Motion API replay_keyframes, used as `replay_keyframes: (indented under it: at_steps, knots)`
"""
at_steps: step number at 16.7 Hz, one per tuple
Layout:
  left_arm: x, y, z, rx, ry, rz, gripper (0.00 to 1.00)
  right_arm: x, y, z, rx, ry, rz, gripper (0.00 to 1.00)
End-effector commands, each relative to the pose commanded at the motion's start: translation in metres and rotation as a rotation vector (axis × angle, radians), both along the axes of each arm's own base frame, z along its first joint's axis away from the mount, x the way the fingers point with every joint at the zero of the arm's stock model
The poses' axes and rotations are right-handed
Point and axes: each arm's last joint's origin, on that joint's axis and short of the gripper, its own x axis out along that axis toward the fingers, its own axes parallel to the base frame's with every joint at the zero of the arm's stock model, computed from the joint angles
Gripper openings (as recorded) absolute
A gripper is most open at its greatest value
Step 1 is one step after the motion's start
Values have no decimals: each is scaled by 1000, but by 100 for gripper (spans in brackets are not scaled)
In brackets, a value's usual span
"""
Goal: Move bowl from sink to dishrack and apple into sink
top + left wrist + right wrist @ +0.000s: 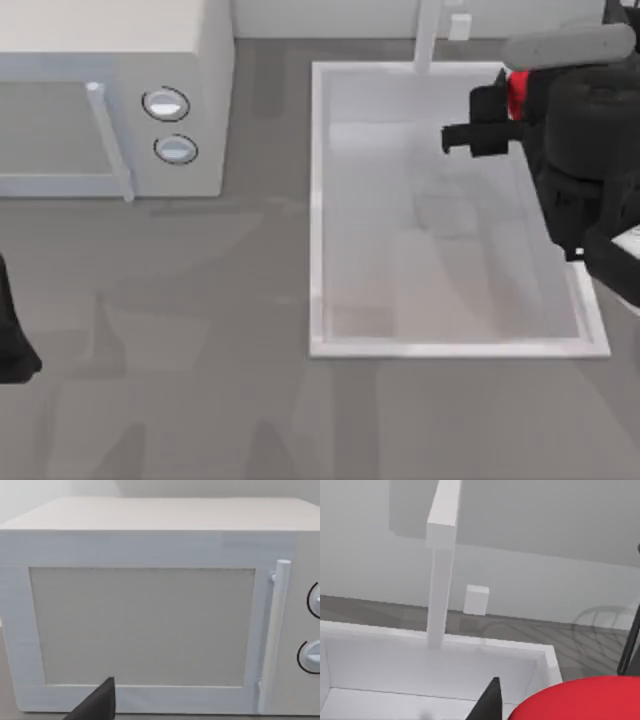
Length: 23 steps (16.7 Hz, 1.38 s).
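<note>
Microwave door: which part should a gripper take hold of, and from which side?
Grip the vertical bar handle, standing off the door beside the knobs. Approach from the front, jaws closing across it sideways; the left gripper faces it. The right gripper holds the apple.

Grey table [200,340] carries white microwave [110,100] with 2 knobs; sink [318,200] right.

A large white rectangular sink [340,345] with a raised rim sits right of centre. My right gripper [465,140] hangs over its far right corner, a small bright red apple [516,93] just behind its fingers. A white microwave [190,60] with two round knobs stands far left. My left arm is parked at the left edge.
</note>
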Motion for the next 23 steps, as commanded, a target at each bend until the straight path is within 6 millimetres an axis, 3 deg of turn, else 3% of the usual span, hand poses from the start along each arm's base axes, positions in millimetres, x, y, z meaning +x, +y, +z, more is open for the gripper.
replay_keyframes:
  at_steps: [6, 13, 16, 23]
  knots:
    - [0, 0, 0, 0, 0, 0, 100, -32, 25, 13, 141, -195, 22, 0]
    - [0, 0, 0, 0, 0, 0, 100, -30, 27, 10, 145, -197, 22, 0]
    - [0, 0, 0, 0, 0, 0, 100, -25, 32, -14, 144, -191, 19, 0]
    - [0, 0, 0, 0, 0, 0, 100, -24, 33, -104, 162, -218, 19, 0]
